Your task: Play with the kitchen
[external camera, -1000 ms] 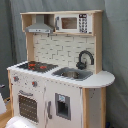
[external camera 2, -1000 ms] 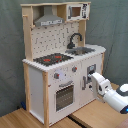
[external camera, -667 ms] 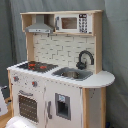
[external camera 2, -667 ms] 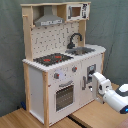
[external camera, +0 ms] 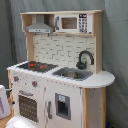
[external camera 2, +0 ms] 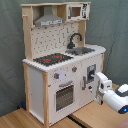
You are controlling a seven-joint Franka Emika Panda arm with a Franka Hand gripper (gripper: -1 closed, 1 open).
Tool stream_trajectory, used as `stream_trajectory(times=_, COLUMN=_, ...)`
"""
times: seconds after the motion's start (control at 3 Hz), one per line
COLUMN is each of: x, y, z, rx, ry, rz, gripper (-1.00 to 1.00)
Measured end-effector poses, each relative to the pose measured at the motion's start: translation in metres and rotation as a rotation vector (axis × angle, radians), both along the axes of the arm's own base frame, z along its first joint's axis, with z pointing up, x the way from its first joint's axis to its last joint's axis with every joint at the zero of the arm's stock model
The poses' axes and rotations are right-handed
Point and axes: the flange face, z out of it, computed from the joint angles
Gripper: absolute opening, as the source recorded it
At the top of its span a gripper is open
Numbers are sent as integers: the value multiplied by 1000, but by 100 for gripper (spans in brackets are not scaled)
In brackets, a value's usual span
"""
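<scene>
The kitchen (external camera: pixel 55 75) (external camera 2: pixel 62 60) is a big toy, white with light wood, and it stands on a wooden floor (external camera 2: pixel 20 119) in front of a grey curtain (external camera 2: pixel 11 55). In both exterior views it fills most of the picture.

On its top sits a black hob (external camera: pixel 34 65) (external camera 2: pixel 52 59) with red rings. Next to the hob is a sink (external camera: pixel 72 74) (external camera 2: pixel 82 50) with a black tap (external camera: pixel 84 59) (external camera 2: pixel 74 40) that bends over it. Above the hob hangs a grey hood (external camera: pixel 39 25) (external camera 2: pixel 48 19). Beside the hood is a small microwave (external camera: pixel 72 22) (external camera 2: pixel 77 11). A white tile wall (external camera: pixel 60 49) (external camera 2: pixel 52 39) runs between the top shelf and the counter. Under the hob are two knobs and an oven door (external camera: pixel 28 106) (external camera 2: pixel 64 95) with a window. Beside the oven is a cupboard door (external camera: pixel 62 106) (external camera 2: pixel 91 77) with a dark panel.

In the second exterior view, the white robot arm (external camera 2: pixel 117 97) comes in from the second exterior view's right. Its gripper (external camera 2: pixel 99 80) is well short of the cupboard door low on the kitchen's front. The jaws are open, and they do not touch the door.

In the first exterior view, a white thing (external camera: pixel 4 102) shows at the first exterior view's left edge, near the oven.
</scene>
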Motion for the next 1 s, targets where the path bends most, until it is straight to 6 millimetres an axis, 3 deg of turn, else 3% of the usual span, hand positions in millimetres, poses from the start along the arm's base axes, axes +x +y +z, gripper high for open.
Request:
stream_trajectory(times=0.33, x=7, y=-13, z=-1, rx=97, ry=-27, rz=-10, gripper=100)
stream_trajectory(times=1.0, x=39, y=-15, z=-14, rx=141, ry=31, rz=48, gripper=100)
